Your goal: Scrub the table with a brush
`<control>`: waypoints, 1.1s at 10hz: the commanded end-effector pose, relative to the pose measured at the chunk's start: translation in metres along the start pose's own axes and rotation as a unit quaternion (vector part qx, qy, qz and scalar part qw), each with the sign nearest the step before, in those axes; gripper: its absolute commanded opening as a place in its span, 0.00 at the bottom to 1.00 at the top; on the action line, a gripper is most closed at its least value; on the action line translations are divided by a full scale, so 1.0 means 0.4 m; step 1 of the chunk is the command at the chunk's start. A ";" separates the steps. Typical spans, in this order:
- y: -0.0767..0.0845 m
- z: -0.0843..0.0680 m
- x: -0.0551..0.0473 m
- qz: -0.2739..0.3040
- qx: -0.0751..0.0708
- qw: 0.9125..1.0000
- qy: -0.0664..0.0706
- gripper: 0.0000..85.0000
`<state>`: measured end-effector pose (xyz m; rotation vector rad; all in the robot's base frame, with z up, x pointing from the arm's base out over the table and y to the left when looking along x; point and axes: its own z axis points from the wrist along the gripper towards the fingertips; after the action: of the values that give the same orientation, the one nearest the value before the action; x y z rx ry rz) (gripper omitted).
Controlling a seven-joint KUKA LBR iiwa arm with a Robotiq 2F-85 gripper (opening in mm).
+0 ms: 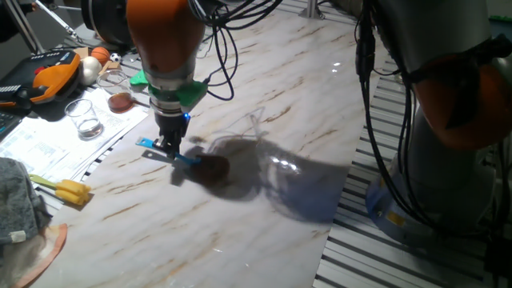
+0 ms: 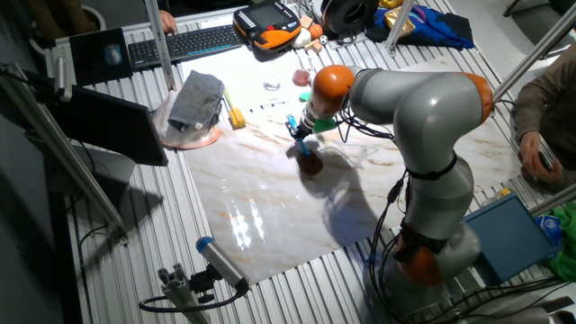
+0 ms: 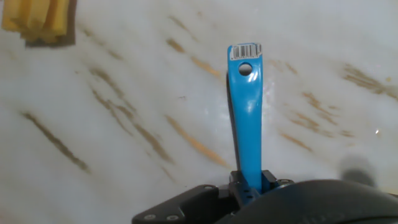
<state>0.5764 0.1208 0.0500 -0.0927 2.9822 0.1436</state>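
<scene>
The brush lies low over the marble table (image 1: 264,232), its blue handle (image 1: 152,146) pointing left and its brown bristly head (image 1: 213,168) resting on the slab. My gripper (image 1: 170,149) comes straight down and is shut on the handle's middle. In the other fixed view the gripper (image 2: 301,135) holds the brush (image 2: 310,163) over the table's (image 2: 270,207) far half. In the hand view the blue handle (image 3: 246,106) runs away from my gripper (image 3: 249,182), and the barcoded end hangs over the table (image 3: 124,155). The head is hidden there.
A yellow-handled sponge tool (image 1: 68,190) lies on the slab's left edge and also shows in the hand view (image 3: 37,18). A grey cloth (image 2: 196,99), a glass (image 1: 84,118), papers and an orange pendant (image 1: 48,76) sit beyond the left edge. The arm's base (image 2: 423,261) stands at the right.
</scene>
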 end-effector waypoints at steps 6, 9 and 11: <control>-0.018 -0.012 -0.007 0.011 0.000 1.000 0.026 0.00; -0.018 -0.014 -0.006 0.007 -0.005 0.998 0.061 0.00; -0.018 -0.014 -0.006 -0.001 0.004 0.998 0.067 0.00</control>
<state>0.5785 0.1132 0.0555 -0.1118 3.1171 0.1285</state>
